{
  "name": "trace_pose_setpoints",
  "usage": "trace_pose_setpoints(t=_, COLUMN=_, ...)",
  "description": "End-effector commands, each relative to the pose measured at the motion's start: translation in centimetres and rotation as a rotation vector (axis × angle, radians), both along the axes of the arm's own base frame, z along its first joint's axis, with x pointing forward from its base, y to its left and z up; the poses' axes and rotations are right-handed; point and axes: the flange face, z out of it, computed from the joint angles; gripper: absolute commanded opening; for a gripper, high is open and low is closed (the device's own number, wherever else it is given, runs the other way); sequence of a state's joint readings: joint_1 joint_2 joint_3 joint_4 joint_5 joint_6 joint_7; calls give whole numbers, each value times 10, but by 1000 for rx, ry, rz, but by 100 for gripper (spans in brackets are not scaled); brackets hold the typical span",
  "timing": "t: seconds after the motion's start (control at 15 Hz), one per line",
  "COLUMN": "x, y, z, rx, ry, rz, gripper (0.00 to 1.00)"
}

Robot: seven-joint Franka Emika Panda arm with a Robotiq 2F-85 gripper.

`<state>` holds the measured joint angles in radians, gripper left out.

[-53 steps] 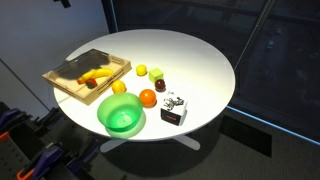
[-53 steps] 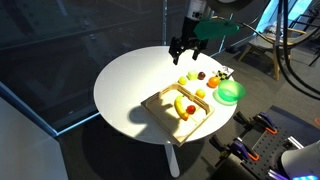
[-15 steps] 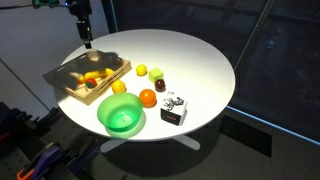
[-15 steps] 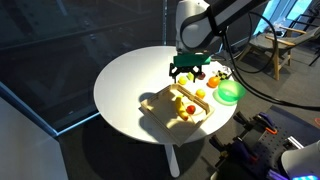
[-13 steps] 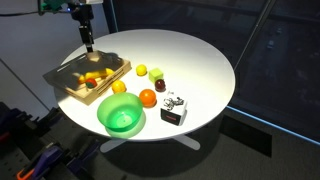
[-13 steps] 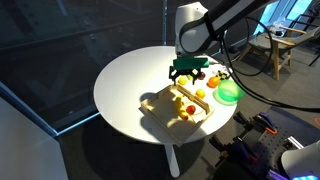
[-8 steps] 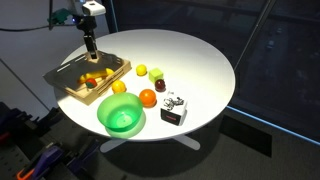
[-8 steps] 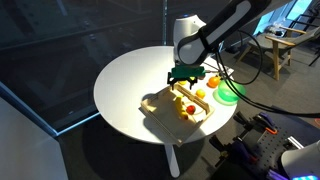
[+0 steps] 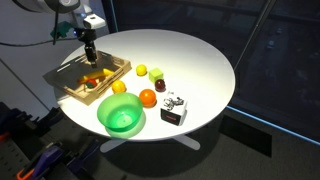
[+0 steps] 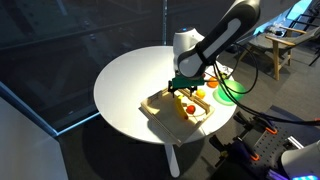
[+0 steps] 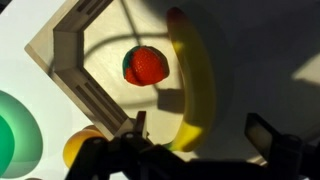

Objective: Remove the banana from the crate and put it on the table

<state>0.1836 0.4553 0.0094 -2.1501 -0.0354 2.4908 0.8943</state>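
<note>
We see the jaws spread wide, hanging just above the crate (image 11: 88, 90) and holding nothing. In the wrist view the two dark fingers (image 11: 137, 128) stand well apart, and one end of the banana (image 11: 196, 80) shows in the gap between them, closer to one finger than the other. Neither finger touches the fruit.

The banana lies flat on the crate floor, inside the low wooden walls. A small red fruit (image 11: 146, 65) lies beside it in the crate, near a corner and apart from the banana.

The crate rests on the round white desk (image 9: 190, 55), close to the desk's edge. In both exterior views the arm (image 10: 215, 40) reaches down over the crate, with the jaws pointing at its inside.

Outside the crate, just past one wall, a green bowl (image 9: 121, 118) stands on the desk. A round yellow ball (image 11: 82, 148) sits just outside that same wall. An orange (image 9: 148, 97) lies farther from the crate, beside the bowl.
</note>
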Motion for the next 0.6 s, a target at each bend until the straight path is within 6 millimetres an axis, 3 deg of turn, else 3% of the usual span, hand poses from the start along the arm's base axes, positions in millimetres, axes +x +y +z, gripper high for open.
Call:
trace_pose_setpoints(t=0.0, x=-9, y=-8, z=-5, rx=-15, ry=1, rz=-2, gripper=100)
trace_pose_setpoints(t=0.53, x=-19, y=-19, z=-27, rx=-21, ry=4, rz=-14, gripper=100)
